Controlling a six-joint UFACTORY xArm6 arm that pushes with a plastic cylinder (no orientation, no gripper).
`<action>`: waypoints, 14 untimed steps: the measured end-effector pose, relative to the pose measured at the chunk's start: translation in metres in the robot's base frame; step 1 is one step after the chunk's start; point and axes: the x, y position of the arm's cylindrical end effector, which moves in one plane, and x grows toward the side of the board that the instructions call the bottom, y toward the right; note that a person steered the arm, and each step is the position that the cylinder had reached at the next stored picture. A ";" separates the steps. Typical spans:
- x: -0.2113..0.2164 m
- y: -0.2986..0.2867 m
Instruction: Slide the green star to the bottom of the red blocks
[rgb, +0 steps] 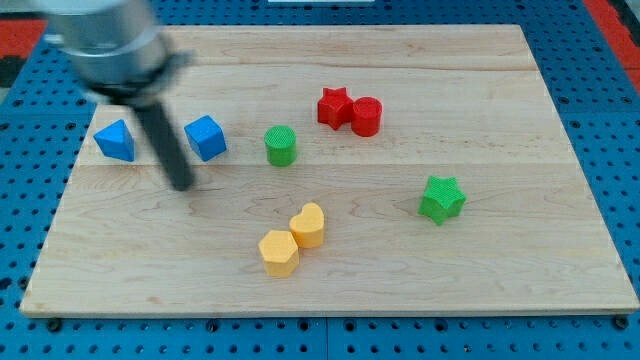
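Note:
The green star (441, 198) lies at the view's right of the wooden board, below and to the right of the red blocks. The red star (334, 107) and the red cylinder (366, 116) touch each other near the view's top middle. My tip (182, 184) rests on the board at the view's left, far from the green star, just below and between the two blue blocks. The rod and arm above it are blurred.
A green cylinder (281, 146) stands left of the red blocks. A blue triangular block (116, 141) and a blue cube (205, 137) flank the rod. Two yellow blocks (293, 239) touch near the view's bottom middle. The wooden board (520, 270) sits on blue pegboard.

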 end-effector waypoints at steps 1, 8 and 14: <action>-0.001 0.127; 0.005 0.242; 0.000 0.149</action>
